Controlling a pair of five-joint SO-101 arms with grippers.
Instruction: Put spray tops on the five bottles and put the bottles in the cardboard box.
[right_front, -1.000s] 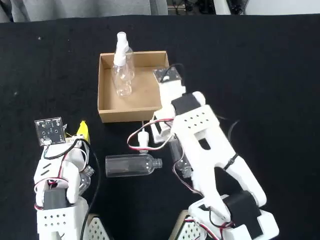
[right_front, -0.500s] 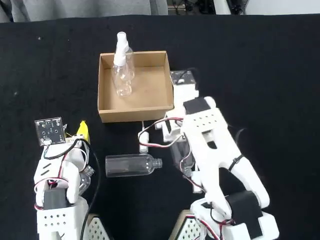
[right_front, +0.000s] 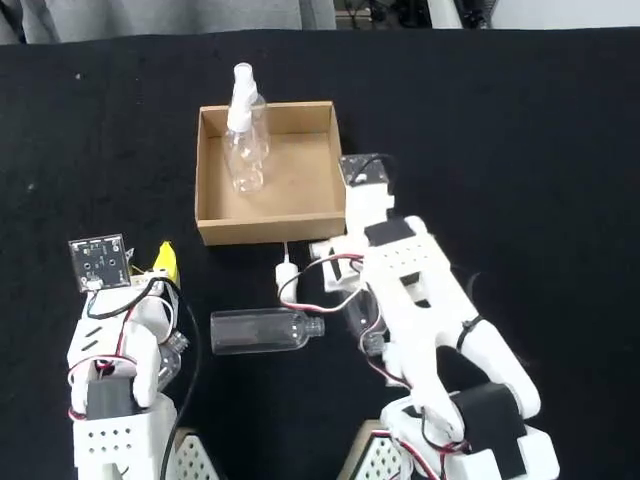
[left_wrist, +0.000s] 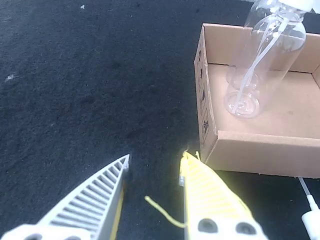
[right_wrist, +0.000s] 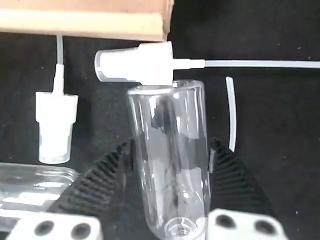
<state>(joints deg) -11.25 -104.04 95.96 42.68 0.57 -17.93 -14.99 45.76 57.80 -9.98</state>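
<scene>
While the right fingers (right_wrist: 107, 172) stand open around an open-necked bottle (right_wrist: 167, 140) just on the near side of the cardboard box (right_front: 265, 232), beside two loose spray tops (right_wrist: 135, 62), the left fingers (left_wrist: 205, 200) gape empty over the black surface (right_front: 520, 150) at near left, and a capped bottle (right_front: 245, 150) stands in the box's far-left corner.

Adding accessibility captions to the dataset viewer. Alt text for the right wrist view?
The right gripper has a clear plastic bottle between its open black ribbed fingers over a black cloth table. Beyond the bottle lie a white spray top with a long dip tube and a second white spray top, beside the brown cardboard box.
</scene>
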